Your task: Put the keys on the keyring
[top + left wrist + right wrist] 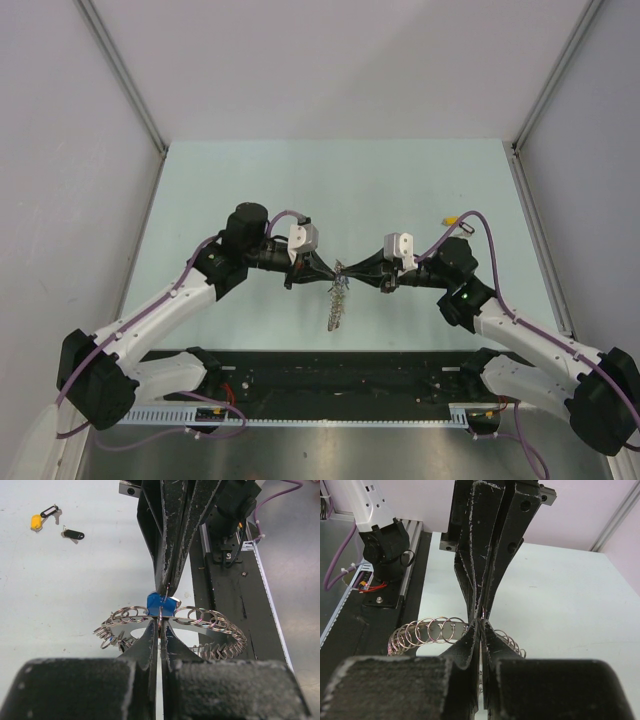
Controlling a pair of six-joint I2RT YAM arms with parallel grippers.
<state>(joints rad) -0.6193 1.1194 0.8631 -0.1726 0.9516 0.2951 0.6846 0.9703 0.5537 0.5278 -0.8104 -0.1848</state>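
The keyring point(338, 303), a silver band edged with many small wire loops, hangs above the table between both grippers. My left gripper point(328, 270) is shut on a thin wire loop at the keyring's edge point(200, 622), its own tips point(160, 622) meeting at the band. My right gripper point(355, 273) faces it tip to tip and is shut on a blue-tagged key point(160, 602) pressed against the ring. In the right wrist view its tips point(481, 622) hide the blue tag, and the keyring point(432, 630) shows to the left. A yellow-tagged key point(36, 521) and two black-tagged keys point(74, 533) lie on the table.
The loose keys point(455, 220) lie on the pale table at the right, beside the right arm's wrist. The black base rail point(330, 375) runs along the near edge. White walls with metal posts point(120, 70) enclose the table.
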